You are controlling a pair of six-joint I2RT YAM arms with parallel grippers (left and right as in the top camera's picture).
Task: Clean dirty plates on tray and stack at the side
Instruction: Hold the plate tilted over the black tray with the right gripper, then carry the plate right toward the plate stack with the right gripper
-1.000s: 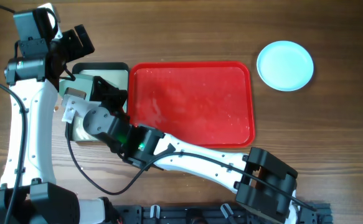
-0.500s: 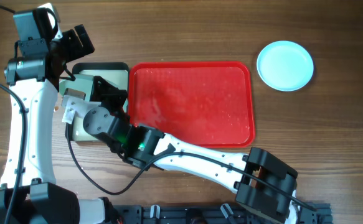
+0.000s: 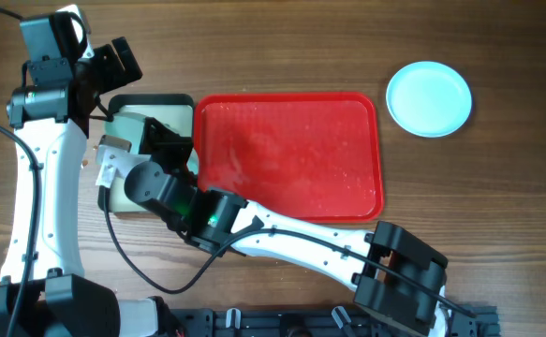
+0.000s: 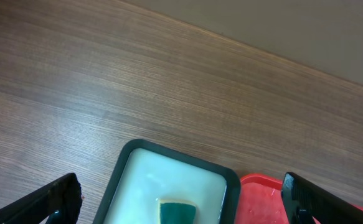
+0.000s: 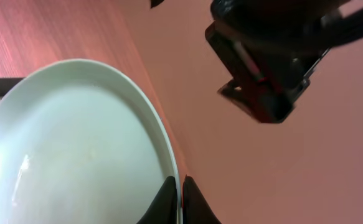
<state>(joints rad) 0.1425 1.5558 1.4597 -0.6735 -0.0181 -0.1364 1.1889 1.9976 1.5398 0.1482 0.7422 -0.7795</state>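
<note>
R arm reaches low across the table (image 3: pixel 282 47), from near-right to far-left, wrist bent over the small tray (image 4: pixel 122 168). R pincer (image 5: pixel 178 198) is pinched tight on the rim of a pale plate (image 5: pixel 75 149), which sits tilted in the grip. L arm stands up along the left side, wrist angled down. L pincer (image 4: pixel 182 200) gapes wide w/ nothing held, and a green sponge (image 4: pixel 176 210) lies in the small tray right beneath it. Red tray (image 3: pixel 291 150) lies just right of the R pincer. We see a blue plate (image 3: pixel 429 98) well off to that pincer's right, past the red tray.
</note>
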